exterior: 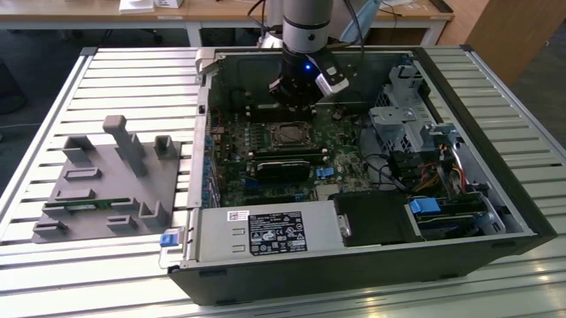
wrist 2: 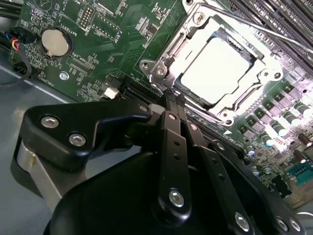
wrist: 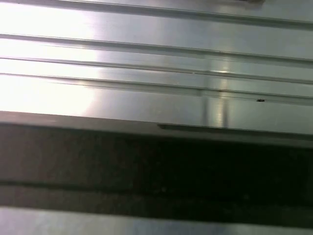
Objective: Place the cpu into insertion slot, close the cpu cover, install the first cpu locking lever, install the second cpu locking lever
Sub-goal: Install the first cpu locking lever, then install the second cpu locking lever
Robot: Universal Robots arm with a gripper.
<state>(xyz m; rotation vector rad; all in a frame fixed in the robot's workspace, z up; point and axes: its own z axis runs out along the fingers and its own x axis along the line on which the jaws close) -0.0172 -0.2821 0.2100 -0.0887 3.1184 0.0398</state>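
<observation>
- While you work, note the grey fixture (exterior: 106, 182) at the exterior view's left, on the slatted table (exterior: 132, 79), right beside the case (exterior: 354, 271).
- Gripper (wrist 2: 170, 98): fingers pressed together, pinching nothing, tips just beside a corner of the insertion slot (exterior: 287, 134).
- Cpu (wrist 2: 215, 71): lying in the slot, cpu cover (wrist 2: 172, 48) seemingly down around it.
- Step judged: lever work. Keep your push low along the frame edge, off the chip face.

A grey holder fixture (exterior: 111, 182) sits on the slatted table (exterior: 53, 99) just beside the open computer case (exterior: 478, 132), whose power supply (exterior: 265, 233) fills its near corner.
</observation>
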